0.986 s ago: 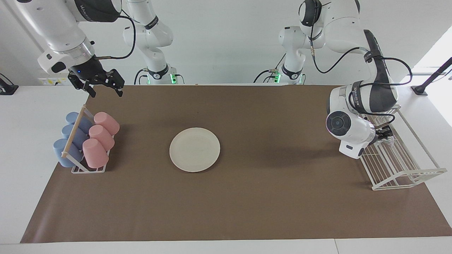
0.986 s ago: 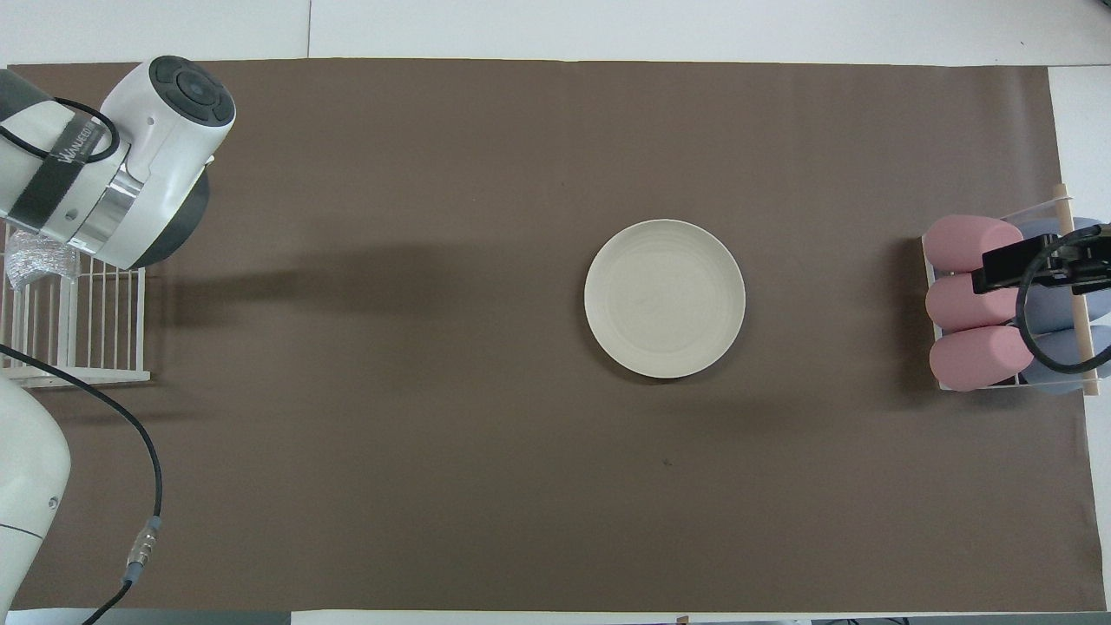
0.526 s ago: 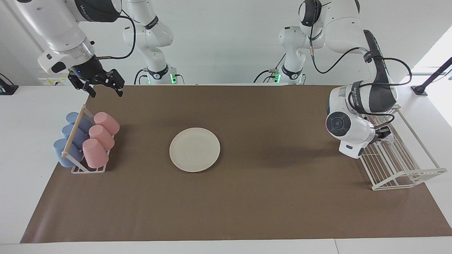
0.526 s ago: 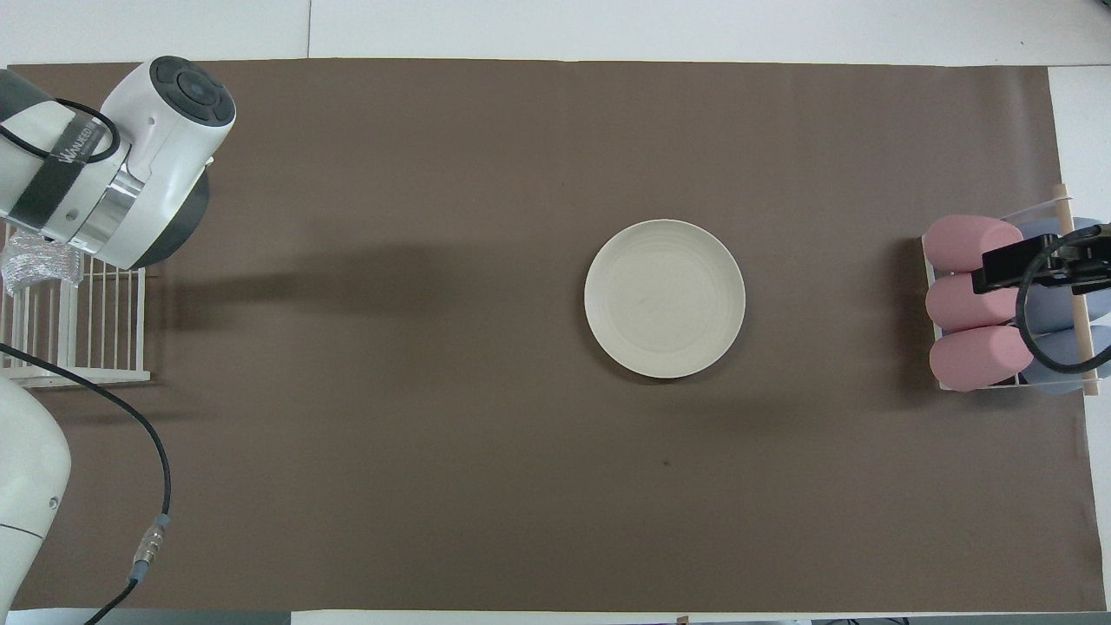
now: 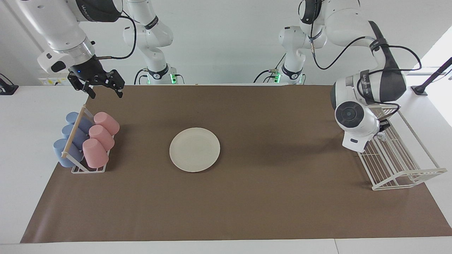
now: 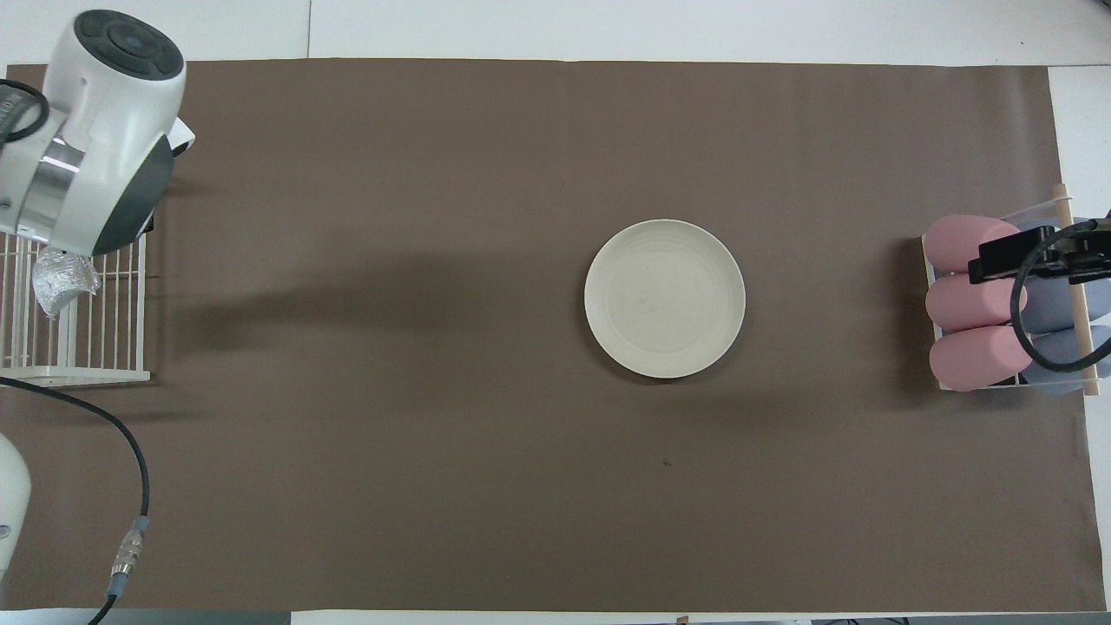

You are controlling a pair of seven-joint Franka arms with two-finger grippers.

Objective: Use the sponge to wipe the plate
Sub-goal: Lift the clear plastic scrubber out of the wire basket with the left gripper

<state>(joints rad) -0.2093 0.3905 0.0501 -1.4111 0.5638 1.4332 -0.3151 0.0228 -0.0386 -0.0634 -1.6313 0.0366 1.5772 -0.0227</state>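
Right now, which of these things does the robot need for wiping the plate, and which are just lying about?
Needed for the job:
- plate, mid-table
- sponge, held over the white wire rack
- left gripper, shut on the sponge

Just lying about:
- pink cups and blue cups in their rack
- right gripper, open, waiting

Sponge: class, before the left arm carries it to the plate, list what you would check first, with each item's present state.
1. Left gripper shut on the sponge: ok.
2. Sponge lifted clear of the wire rack: cannot tell.
3. Plate flat on the mat, nothing on it: ok.
4. Way from rack to plate free of things: ok.
5. Right gripper open, waiting up near the cups, away from the plate: ok.
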